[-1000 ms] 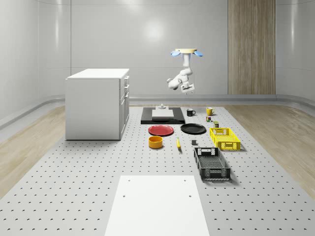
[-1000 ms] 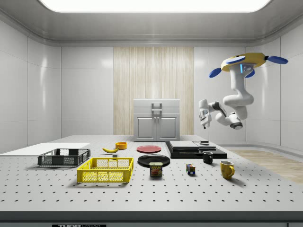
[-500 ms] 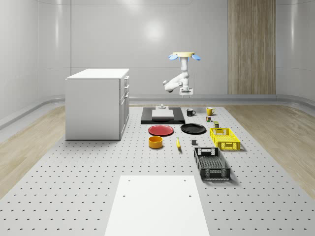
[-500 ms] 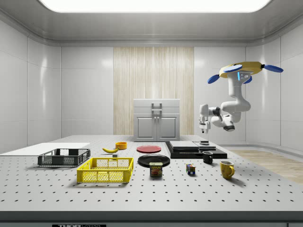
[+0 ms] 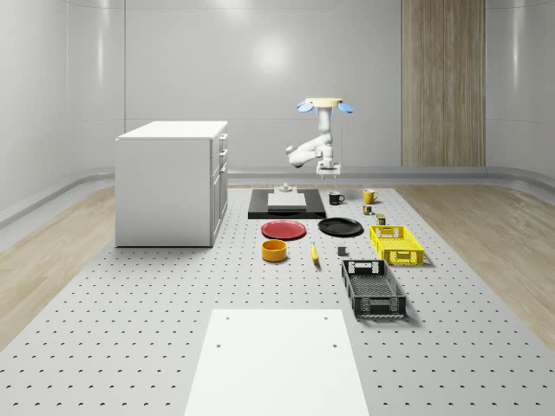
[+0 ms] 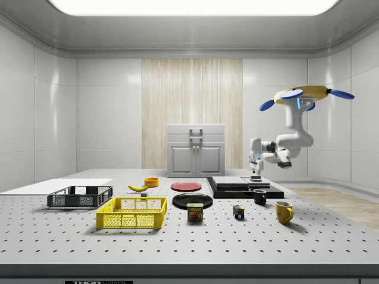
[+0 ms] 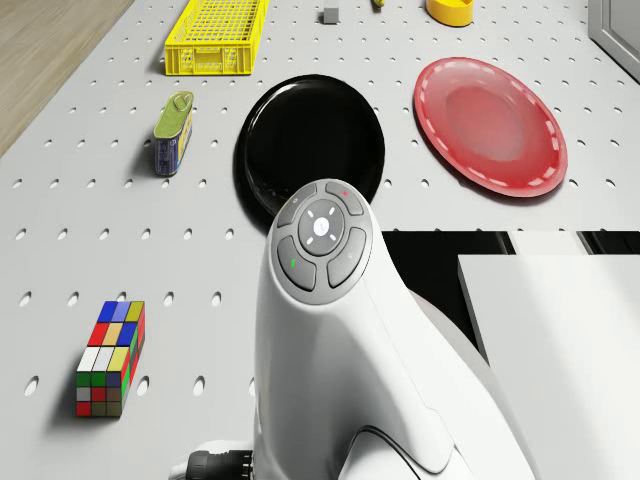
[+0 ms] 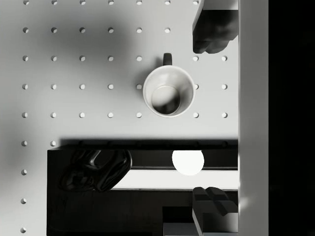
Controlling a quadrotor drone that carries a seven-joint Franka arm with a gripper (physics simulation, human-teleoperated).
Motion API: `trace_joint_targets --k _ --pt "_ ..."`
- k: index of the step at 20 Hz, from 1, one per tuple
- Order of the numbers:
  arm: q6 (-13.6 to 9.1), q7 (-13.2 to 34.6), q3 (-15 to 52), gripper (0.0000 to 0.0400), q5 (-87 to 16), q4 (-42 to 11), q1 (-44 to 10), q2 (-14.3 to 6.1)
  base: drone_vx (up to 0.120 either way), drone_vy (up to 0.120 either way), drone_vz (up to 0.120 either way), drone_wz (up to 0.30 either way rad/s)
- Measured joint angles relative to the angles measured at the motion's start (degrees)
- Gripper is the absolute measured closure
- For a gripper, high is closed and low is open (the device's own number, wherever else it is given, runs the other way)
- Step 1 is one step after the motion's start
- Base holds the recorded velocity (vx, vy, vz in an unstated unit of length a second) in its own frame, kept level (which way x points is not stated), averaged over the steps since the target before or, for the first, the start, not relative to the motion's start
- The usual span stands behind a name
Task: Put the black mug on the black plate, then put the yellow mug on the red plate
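The black mug (image 5: 336, 198) stands on the table beside the black slab, with the yellow mug (image 5: 369, 196) further toward the whole-scene view's right. In front of them lie the black plate (image 5: 340, 227) and the red plate (image 5: 284, 230), both bare. The drone (image 5: 319, 104) hovers above the slab's far end, arm bent downward. My gripper (image 6: 257, 173) points straight down a short way above the black mug (image 6: 260, 197). In the wrist view the mug (image 8: 168, 91) shows its pale inside from above, and the open gripper (image 8: 210, 119) is offset to one side of it, nothing between the fingers (image 8: 214, 32).
A black slab (image 5: 286, 208) carrying a white block lies beside the mug. A Rubik's cube (image 7: 110, 357), a can (image 7: 172, 132) and a yellow crate (image 5: 396, 243) sit near the plates. A black crate (image 5: 373, 289), an orange bowl (image 5: 274, 250) and a white cabinet (image 5: 172, 182) stand further off.
The drone has sunk lower and drifted slightly toward the whole-scene view's left. The arm has unfolded, bringing the gripper down to point at the table over the black mug.
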Motion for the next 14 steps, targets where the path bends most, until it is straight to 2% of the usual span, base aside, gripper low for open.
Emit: trace_joint_targets --k 11,14 --pt "2.8 1.3 1.2 0.0000 1.7 0.2 -1.4 -3.2 0.000 0.000 -0.120 0.000" --pt "3.5 1.5 1.5 0.0000 2.1 0.3 -1.7 -4.1 0.000 0.053 -0.120 0.000"
